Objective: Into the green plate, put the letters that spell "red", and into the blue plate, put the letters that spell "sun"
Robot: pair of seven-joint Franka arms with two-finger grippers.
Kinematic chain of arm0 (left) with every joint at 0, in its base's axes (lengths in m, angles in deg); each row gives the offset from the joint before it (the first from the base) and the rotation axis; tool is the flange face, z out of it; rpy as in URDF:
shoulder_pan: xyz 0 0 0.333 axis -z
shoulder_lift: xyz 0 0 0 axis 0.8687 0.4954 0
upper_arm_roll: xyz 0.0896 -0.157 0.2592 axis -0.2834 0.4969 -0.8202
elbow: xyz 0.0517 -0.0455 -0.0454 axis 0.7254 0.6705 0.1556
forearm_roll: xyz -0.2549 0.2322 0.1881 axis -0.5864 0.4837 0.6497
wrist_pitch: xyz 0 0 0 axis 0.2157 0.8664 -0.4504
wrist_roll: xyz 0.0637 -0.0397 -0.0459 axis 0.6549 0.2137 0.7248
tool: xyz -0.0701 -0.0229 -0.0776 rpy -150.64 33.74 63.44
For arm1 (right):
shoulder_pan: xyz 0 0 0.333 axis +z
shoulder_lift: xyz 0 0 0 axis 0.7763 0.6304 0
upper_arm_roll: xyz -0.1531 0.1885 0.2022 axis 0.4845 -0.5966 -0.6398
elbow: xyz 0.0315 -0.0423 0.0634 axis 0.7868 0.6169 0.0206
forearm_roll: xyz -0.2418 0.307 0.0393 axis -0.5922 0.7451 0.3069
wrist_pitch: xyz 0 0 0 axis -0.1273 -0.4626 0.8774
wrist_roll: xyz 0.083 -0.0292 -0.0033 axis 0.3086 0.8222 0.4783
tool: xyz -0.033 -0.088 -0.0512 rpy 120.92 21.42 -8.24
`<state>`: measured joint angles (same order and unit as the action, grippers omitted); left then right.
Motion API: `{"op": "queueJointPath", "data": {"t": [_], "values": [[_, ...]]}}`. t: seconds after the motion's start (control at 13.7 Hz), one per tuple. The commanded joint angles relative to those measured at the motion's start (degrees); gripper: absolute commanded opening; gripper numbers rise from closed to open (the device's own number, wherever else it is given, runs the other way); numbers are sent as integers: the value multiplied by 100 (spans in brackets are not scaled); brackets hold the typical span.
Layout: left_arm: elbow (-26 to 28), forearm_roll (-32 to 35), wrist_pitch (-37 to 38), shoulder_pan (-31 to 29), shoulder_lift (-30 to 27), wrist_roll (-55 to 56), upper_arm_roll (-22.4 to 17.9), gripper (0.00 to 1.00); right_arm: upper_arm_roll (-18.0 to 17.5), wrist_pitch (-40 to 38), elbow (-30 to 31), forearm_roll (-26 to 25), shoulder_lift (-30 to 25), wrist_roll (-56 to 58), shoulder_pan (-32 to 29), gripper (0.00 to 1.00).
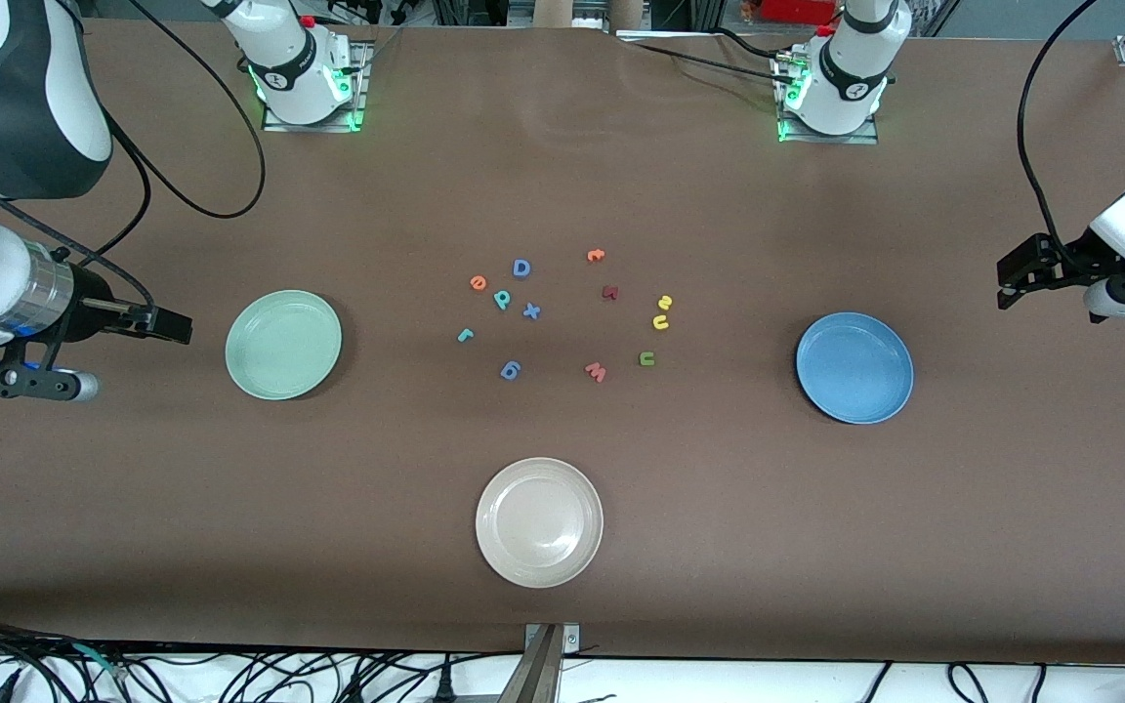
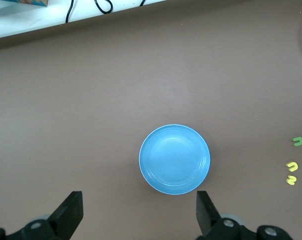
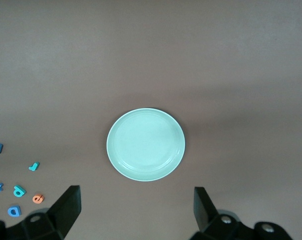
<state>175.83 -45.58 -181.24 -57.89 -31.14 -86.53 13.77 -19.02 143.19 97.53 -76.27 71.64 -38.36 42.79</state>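
Observation:
The orange "e", teal "d" and teal "r" lie mid-table, toward the empty green plate. The yellow "s", yellow "u" and green "n" lie toward the empty blue plate. My right gripper hangs open and empty over the table at the right arm's end, beside the green plate. At the left arm's end, my left gripper is open and empty, with the blue plate ahead of its fingers.
An off-white plate sits near the front edge. Among the letters lie a blue "D", a blue "x", a blue "g", an orange "t", a dark red letter and a pink "w".

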Motion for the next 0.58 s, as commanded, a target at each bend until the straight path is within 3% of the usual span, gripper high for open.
{"op": "queueJointPath", "data": {"t": [0.0,0.51], "values": [[25,-168,-54,31,20,-59,-19,100,-35,2,32,-26,-41,46,-22,100],[25,-168,-62,83,20,-59,-19,100,-26,-24,32,-34,-41,72,-22,100]]}}
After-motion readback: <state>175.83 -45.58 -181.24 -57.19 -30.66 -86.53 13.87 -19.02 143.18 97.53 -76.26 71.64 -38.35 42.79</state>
